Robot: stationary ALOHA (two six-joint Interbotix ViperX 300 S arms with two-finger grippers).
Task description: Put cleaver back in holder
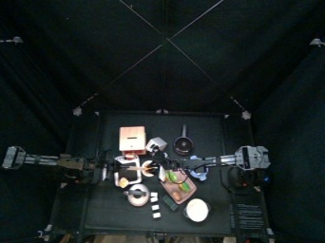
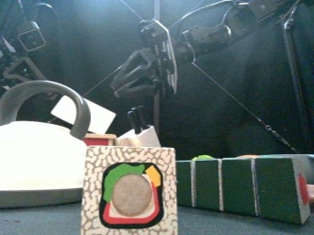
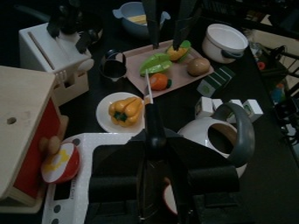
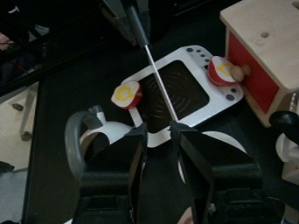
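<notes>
The left arm (image 1: pixel 45 159) comes in from the left edge and reaches to the table's middle. Whether the left gripper (image 3: pixel 152 153) grips anything I cannot tell; a slim dark shape stands in front of it.

In the left wrist view, a white holder (image 3: pixel 52 52) with dark handles sticking up from it stands beside a wooden box (image 3: pixel 24 122) with a red front. Near it lie a plate (image 3: pixel 105 118) of yellow fruit and a tray (image 3: pixel 187 83) of toy vegetables. A blue bowl (image 3: pixel 135 13) and a white bowl (image 3: pixel 222 39) sit further off.

At the middle, the cleaver (image 4: pixel 158 79) is up in the air, well apart from the holder. It shows edge-on as a thin bright line above a white toy stove (image 4: pixel 176 83), which carries two toy apple halves (image 4: pixel 126 94). The right gripper (image 4: pixel 163 131) is at the near end of the blade, its jaws still open around it. The far end runs up to a dark shape that I cannot make out. A white kettle (image 4: pixel 93 131) with a grey handle stands just beside the stove.

In the front view the kettle stands large at the left. A patterned block (image 2: pixel 128 193) comes next, then a row of green blocks (image 2: pixel 245 184) at the right.

The right arm (image 1: pixel 254 159) comes in from the right edge.
</notes>
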